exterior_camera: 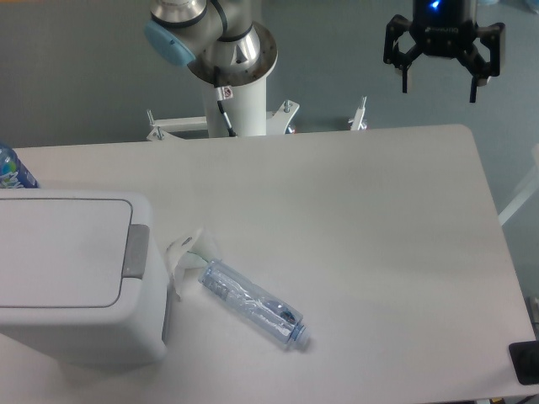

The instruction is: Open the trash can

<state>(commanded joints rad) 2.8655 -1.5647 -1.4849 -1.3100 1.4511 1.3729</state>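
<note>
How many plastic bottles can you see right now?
2. A crushed clear bottle lies on the table just right of the trash can. A blue-labelled bottle pokes in at the left edge behind the can, mostly cut off.

1 trash can (72, 278), 1 crushed clear bottle (253, 304), 1 blue-label bottle (12, 168) partly visible, 1 gripper (439, 86), 1 table (354, 210).
</note>
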